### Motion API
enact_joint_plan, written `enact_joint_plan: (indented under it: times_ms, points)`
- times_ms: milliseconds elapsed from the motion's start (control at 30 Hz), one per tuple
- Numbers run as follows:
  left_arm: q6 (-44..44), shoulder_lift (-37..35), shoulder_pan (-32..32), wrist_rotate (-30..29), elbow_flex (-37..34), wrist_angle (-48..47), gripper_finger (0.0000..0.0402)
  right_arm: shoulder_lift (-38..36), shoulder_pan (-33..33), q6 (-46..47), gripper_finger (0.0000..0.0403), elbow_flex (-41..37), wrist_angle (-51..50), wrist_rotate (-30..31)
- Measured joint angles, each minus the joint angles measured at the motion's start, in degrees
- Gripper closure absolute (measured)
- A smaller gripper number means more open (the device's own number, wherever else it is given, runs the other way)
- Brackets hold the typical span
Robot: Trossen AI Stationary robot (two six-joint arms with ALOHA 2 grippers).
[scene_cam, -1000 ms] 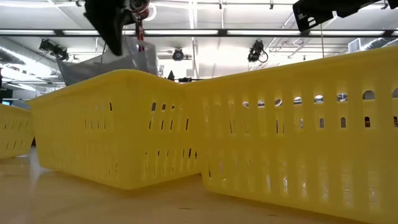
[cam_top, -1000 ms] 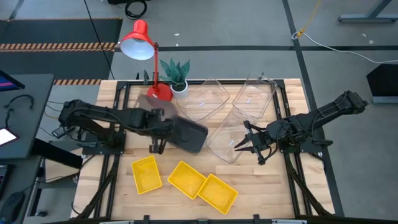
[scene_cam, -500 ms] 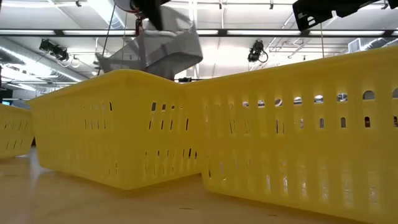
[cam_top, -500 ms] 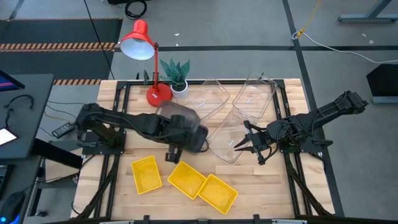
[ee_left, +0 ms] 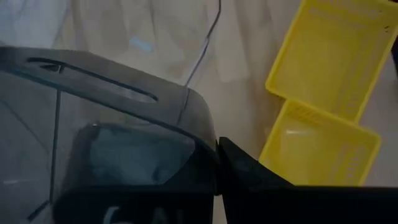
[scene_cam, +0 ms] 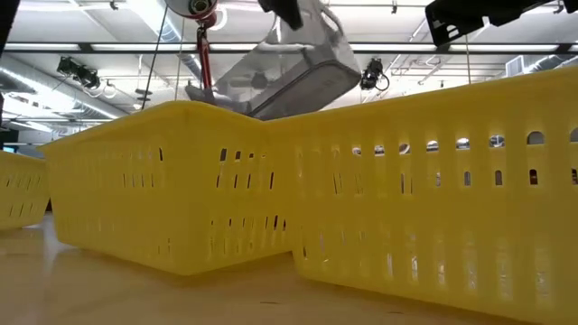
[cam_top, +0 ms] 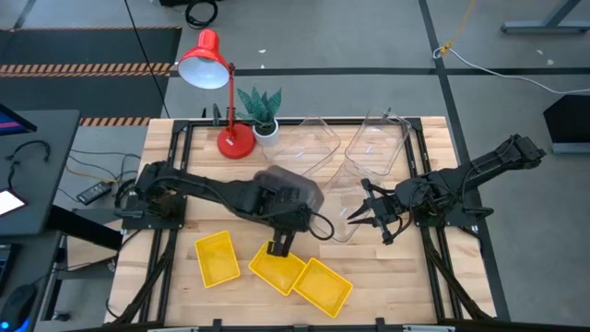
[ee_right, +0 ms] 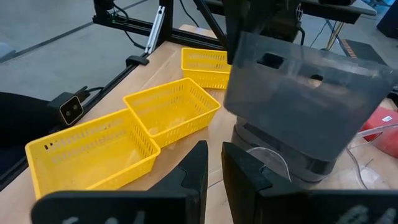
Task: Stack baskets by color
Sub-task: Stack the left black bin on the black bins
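Two grippers are at work over the table (cam_top: 166,277). The left gripper (cam_top: 279,245), near the table's middle, has its jaws clamped on the rim of a dark grey basket (cam_top: 290,195), which it carries tilted and clear of the tabletop; the low view shows this grey basket (scene_cam: 289,72) raised above the yellow ones. How many grey baskets are nested in that grip cannot be told. The right gripper (cam_top: 359,214), on the right side of the table, has its fingers (ee_right: 196,171) nearly together with a narrow gap; whether they pinch anything cannot be told. Just beside it lies a clear basket (cam_top: 336,214), empty.

Three yellow baskets stand along the near edge, all empty: one at the left (cam_top: 218,257), one in the middle (cam_top: 277,265), and one to its right (cam_top: 323,284), the last two touching. Three clear baskets show in all; the other two (cam_top: 309,143) (cam_top: 376,148) lie at the far side. One red lamp (cam_top: 205,63) and one small plant (cam_top: 261,106) stand at the far left.
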Motion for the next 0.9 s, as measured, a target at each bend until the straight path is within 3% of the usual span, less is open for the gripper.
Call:
enact_joint_plan:
  times_ms: [467,767,900]
  points:
    - [-3.5,0.0,1.6,-0.7,-7.1,-4.0,0.039,0.0,2.2,0.9,0.0351,0.0,-0.1,1.4]
    - [-4.1,0.0,2.7,-0.3,-8.1,-4.2,0.0388,0.0,2.2,0.9,0.0351,0.0,0.0,1.6]
    - [-3.4,0.0,2.7,-0.6,-8.1,-4.3,0.0362,0.0,2.2,0.9,0.0351,0.0,0.0,1.6]
